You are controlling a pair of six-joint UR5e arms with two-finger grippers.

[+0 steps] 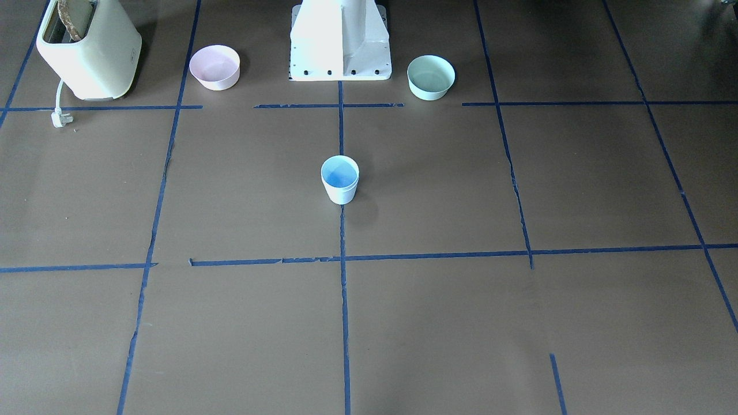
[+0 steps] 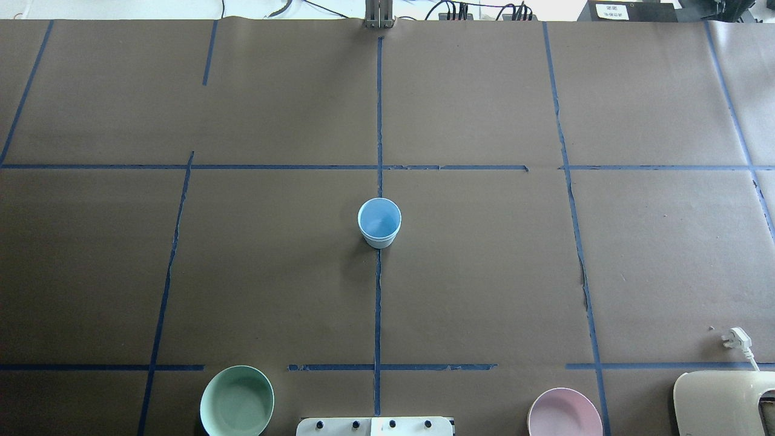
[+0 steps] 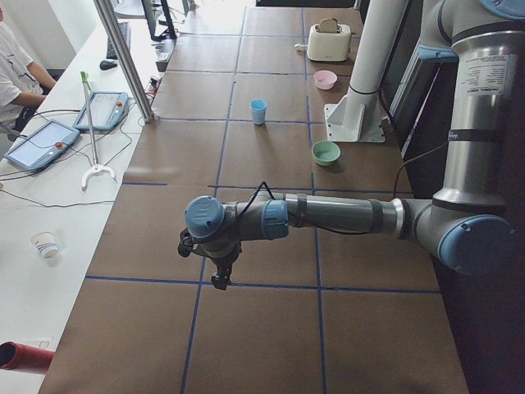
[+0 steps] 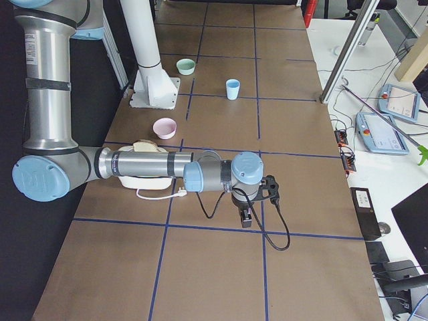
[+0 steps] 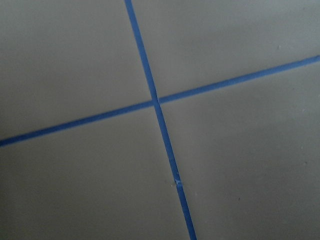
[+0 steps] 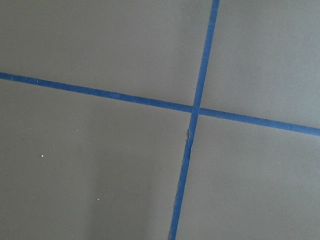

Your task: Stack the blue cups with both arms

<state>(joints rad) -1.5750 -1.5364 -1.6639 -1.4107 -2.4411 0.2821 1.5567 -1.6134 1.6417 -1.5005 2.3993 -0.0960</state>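
One pale blue cup shape stands upright at the table's middle on the centre tape line; it also shows in the overhead view and in both side views. A second separate cup shows nowhere; I cannot tell whether one sits nested inside. My left gripper hangs over the table far from the cup, at the table's left end. My right gripper hangs likewise at the right end. Both show only in side views, so I cannot tell whether they are open or shut. The wrist views show only brown paper and blue tape.
A pink bowl and a mint-green bowl flank the white base pedestal. A cream toaster with its loose plug stands on the robot's right. Tablets and cables lie on the operators' side.
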